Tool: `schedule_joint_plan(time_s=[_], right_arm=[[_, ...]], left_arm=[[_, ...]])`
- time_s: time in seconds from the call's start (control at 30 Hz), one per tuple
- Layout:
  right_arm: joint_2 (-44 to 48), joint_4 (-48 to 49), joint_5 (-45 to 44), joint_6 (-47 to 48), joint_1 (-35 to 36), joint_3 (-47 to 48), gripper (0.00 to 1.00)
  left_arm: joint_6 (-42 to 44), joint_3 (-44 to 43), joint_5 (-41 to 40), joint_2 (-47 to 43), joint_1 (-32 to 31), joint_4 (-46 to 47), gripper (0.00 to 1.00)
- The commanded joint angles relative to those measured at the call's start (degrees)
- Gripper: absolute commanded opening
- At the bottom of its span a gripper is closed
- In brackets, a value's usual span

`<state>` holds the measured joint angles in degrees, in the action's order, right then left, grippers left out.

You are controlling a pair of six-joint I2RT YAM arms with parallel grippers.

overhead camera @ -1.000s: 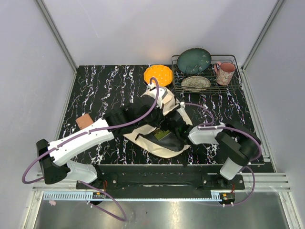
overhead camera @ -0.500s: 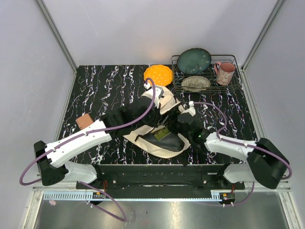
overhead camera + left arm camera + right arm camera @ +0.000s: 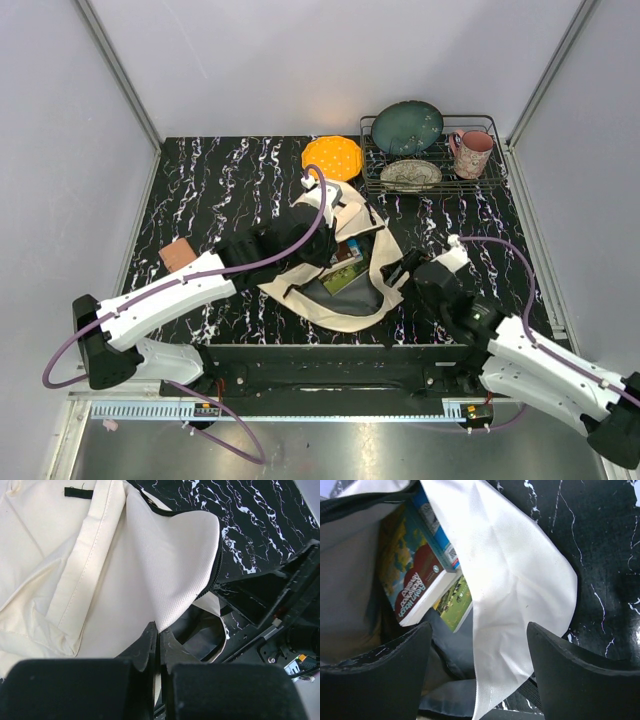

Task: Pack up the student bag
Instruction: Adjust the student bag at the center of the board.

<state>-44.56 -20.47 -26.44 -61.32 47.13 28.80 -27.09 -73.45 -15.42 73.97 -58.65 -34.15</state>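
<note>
Black, white-veined bench (image 3: pixel 220 180) carries the student bag (image 3: pixel 335 312) near its middle, lying flat with its mouth gaping. Left pincer (image 3: pixel 159 632) is pressed together on the bag's cream rim fabric and holds that edge up. Right pincer (image 3: pixel 479 630) stands with its fingers wide apart just at the bag's mouth. A cream fold lies between them, ungripped. Books (image 3: pixel 420 587) lie inside on the grey lining.

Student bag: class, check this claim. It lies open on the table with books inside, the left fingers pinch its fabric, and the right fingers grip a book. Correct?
No. The right fingers are open and grip nothing; the right wrist view shows them spread, the books lying free inside the student bag. The rest stands: bag open on the table, left fingers pinching its fabric.
</note>
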Motion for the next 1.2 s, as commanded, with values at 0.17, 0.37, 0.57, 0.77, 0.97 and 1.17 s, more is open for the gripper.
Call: schedule_joint_plan(time_s=[0.17,0.37,0.57,0.77,0.97,1.17], right_arm=[[-9.37,-0.88,10.52,12.17,-0.02,7.4,0.81],[-19.25,-9.59,4.38,14.21,1.38,15.15,0.74],[-16.36,-15.91,-0.11,11.84,1.65,14.8,0.38],[-7.05,-18.11,1.03,9.03,1.64,10.23,0.28],[-2.81,-10.3,8.67,11.31,1.64,9.79,0.67],[-14.23,-8.35,11.68,12.63,2.69,13.12,0.68]], left_arm=[[-1.3,-1.17,2.41,0.64,0.29,3.74,0.03],[-1.65,-0.38,2.06,-0.58,0.29,3.74,0.04],[-1.74,0.85,1.36,-1.46,0.29,3.39,0.04],[-1.83,1.47,1.27,-1.38,0.29,3.65,0.04],[-1.82,1.12,1.8,-1.11,0.29,3.83,0.04],[-2.18,1.55,1.97,-1.55,0.29,3.92,0.04]])
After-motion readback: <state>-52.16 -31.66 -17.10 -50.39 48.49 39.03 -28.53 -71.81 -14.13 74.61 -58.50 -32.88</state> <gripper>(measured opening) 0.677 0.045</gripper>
